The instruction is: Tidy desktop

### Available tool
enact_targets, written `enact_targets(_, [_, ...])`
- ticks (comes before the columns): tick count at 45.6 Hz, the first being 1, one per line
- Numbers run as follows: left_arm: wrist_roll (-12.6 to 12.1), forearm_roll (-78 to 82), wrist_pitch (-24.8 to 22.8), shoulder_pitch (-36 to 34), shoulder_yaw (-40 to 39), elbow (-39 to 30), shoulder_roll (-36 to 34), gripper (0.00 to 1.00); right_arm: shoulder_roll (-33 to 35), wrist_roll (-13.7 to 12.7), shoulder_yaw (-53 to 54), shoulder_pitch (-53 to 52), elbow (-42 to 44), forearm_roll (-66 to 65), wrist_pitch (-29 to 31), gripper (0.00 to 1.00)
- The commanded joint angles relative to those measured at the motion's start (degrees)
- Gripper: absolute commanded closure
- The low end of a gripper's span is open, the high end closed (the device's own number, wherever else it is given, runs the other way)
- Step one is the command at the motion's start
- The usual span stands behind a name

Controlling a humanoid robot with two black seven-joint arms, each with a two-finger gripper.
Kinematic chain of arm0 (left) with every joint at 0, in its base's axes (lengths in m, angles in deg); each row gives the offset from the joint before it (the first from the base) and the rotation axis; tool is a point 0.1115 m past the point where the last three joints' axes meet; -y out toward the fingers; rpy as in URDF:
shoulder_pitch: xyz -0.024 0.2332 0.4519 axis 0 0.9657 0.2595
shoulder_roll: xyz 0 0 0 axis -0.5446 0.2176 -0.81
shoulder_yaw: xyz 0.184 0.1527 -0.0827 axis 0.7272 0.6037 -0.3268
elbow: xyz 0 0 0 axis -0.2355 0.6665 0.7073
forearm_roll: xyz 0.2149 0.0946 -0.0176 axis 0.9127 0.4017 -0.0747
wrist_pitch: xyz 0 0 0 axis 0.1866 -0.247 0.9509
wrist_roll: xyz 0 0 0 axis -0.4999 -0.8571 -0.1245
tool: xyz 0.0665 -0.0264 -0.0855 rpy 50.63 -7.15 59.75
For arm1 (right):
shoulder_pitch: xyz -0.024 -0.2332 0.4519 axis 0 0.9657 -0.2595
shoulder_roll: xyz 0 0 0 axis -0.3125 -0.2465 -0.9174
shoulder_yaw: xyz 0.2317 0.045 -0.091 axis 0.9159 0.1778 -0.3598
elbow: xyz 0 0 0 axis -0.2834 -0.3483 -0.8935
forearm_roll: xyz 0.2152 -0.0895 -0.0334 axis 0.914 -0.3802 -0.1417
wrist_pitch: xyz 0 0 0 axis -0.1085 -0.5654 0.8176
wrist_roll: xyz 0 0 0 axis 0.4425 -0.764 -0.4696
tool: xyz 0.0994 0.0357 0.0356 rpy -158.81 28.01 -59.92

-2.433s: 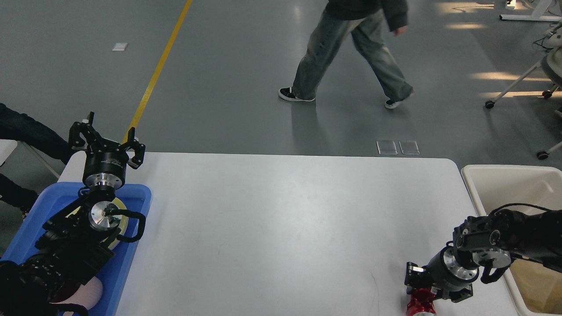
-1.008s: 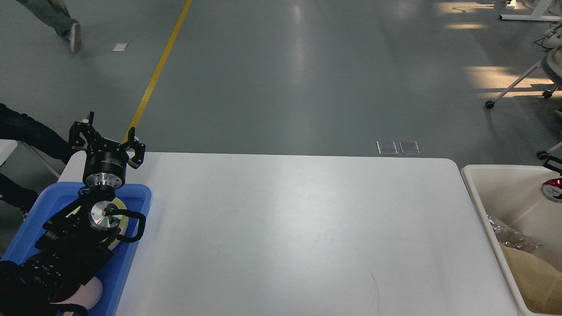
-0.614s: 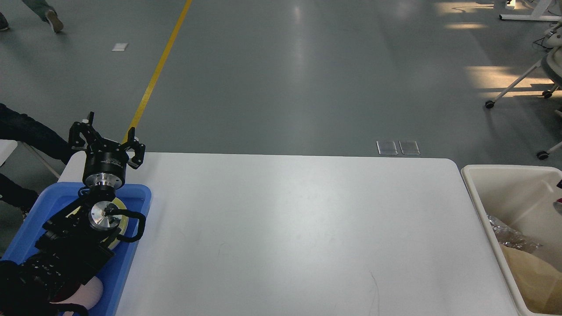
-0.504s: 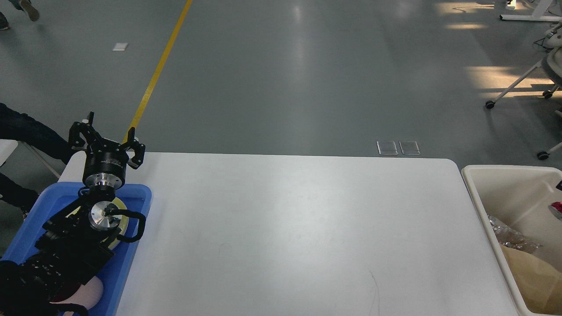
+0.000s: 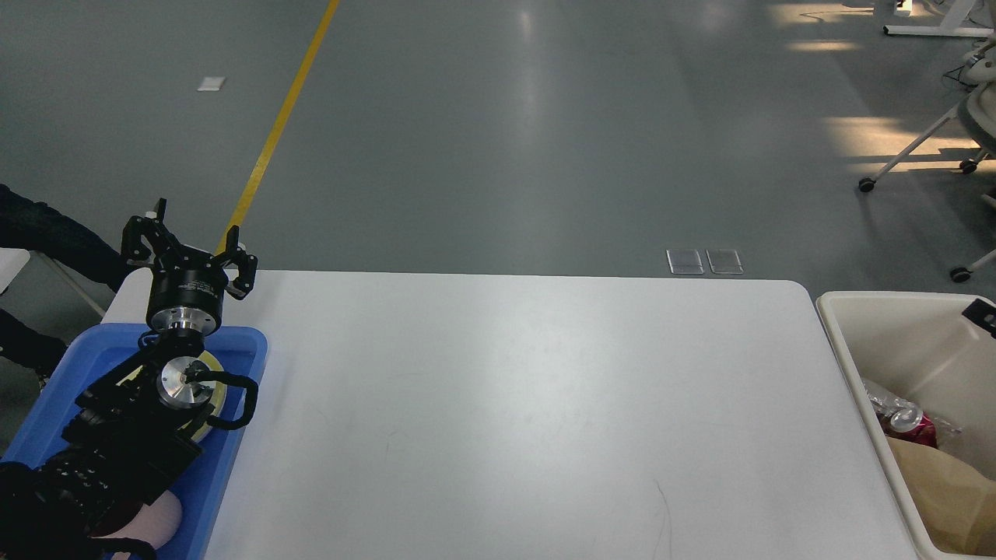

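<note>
Large smooth white rectangular desktop [image 5: 513,404] with rounded corners fills the lower middle of the view, spreading right of the left gripper [image 5: 189,245]; nothing lies on it, only faint dark scuff marks, one curved line near the front right. By the look of it the tidying is about done.

Left gripper sits at the desktop's far left corner, pointing away from me, fingers spread wide, holding nothing. Likely parked there to keep clear of the cleared surface. Directly below it, under the left arm, is a blue plastic tray [image 5: 249,365] against the desktop's left edge, holding a round pale yellow item [image 5: 216,397], mostly hidden by the wrist.

Well apart, far right of that gripper, a cream rectangular bin [image 5: 844,342] stands just beside the desktop's right edge, holding a crushed red drink can [image 5: 906,424], clear crinkled wrap and brown paper [image 5: 945,490] — judged the trash drop.

Small black part [image 5: 980,315] at the right edge over the bin may be the right arm; its gripper's state can't be told.

No readable writing; can label too small.
</note>
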Motion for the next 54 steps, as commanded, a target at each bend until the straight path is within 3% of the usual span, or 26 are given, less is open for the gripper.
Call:
enact_targets(1, [0.00,-0.01,0.00,0.00,0.00,0.01,0.01,0.04,0.05,0.37,18.49,0.97,0.51,-0.21,-0.42,0.00])
enact_targets(11, [0.00,-0.01,0.00,0.00,0.00,0.01,0.01,0.04,-2.32,0.54,51.11,2.29,-0.45,-0.83,-0.07,0.00])
enact_targets(15, [0.00,-0.01,0.00,0.00,0.00,-0.08,0.01,0.04,-4.16,3.70,59.90,2.55,-2.03,-0.92,0.02,0.00])
enact_targets(18, [0.00,-0.01,0.00,0.00,0.00,0.01,0.01,0.04,-6.44,10.54,64.65,3.86,-3.35,-1.00,-0.07,0.00])
enact_targets(24, [0.00,-0.01,0.00,0.00,0.00,0.01,0.01,0.04,-9.79,29.87,69.76,6.33,-5.20,-1.09,0.02,0.00])
enact_targets(26, [0.00,-0.01,0.00,0.00,0.00,0.01,0.01,0.04,-10.84,34.62,70.38,6.94,-5.90,-1.09,0.10,0.00])
enact_targets(28, [0.00,0.08,0.00,0.00,0.00,0.01,0.01,0.04,-11.63,37.10,70.47,7.56,-6.43,-1.09,0.10,0.00])
enact_targets(54, [0.00,-0.01,0.00,0.00,0.00,0.01,0.01,0.04,-17.35,37.11,75.48,12.13,-8.63,-1.09,0.10,0.00])
